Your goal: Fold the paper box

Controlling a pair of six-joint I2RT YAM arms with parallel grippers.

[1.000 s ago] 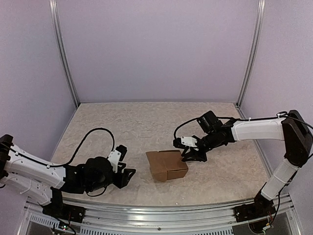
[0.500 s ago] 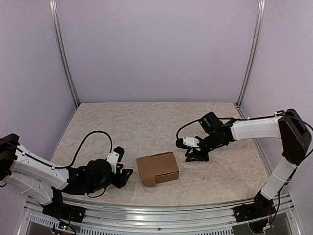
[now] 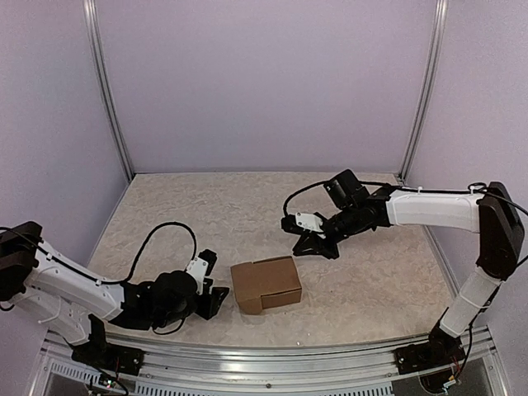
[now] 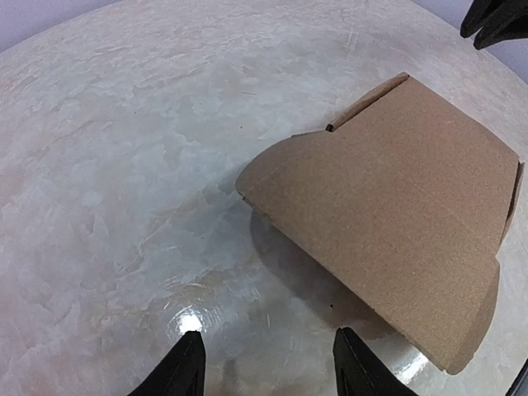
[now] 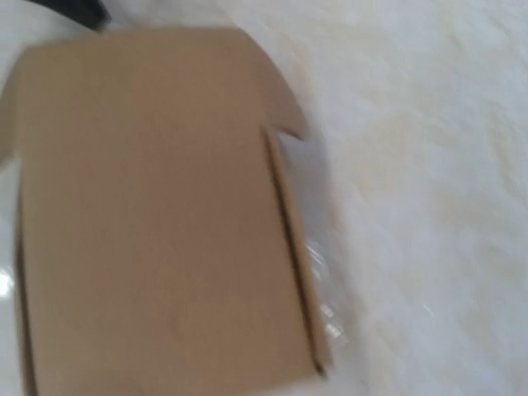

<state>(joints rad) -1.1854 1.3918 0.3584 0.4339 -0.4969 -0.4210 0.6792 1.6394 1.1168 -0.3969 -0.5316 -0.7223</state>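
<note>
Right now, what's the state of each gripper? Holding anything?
Left gripper: jaws open, empty, just short of the paper box.
Right gripper: clear of the box, holding nothing; jaws nearly shut.

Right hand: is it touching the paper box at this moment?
Apart. In the top external view, a strip of bare table shows between the right hand and the nearest corner of the paper box.
</note>
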